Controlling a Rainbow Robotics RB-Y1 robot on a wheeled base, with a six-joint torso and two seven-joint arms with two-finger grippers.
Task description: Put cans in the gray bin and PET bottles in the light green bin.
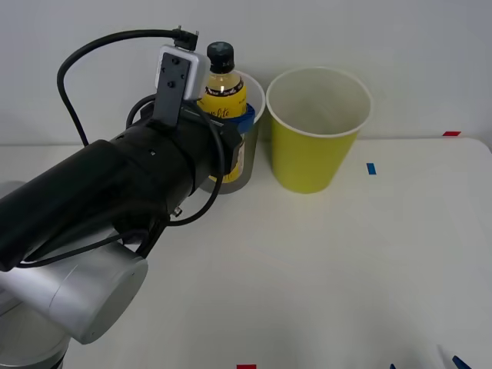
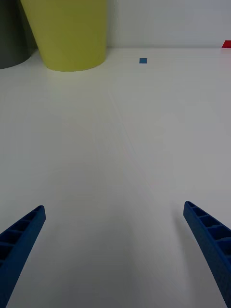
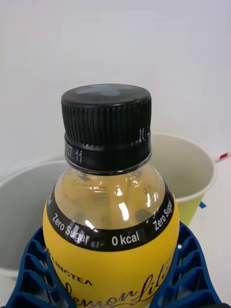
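My left gripper is shut on the PET bottle, a small yellow bottle with a black cap. It holds the bottle upright at the height of the gray bin's white rim, over or just in front of its mouth. The left wrist view shows the blue fingers around the bottle, the gray bin behind it on one side and the light green bin on the other. The light green bin stands right of the gray one. My right gripper is open and low over the bare table, its tips at the front right.
Both bins stand at the table's back edge near the white wall. Small tape marks lie on the white table: blue, red and red. The right wrist view shows the green bin and gray bin far ahead.
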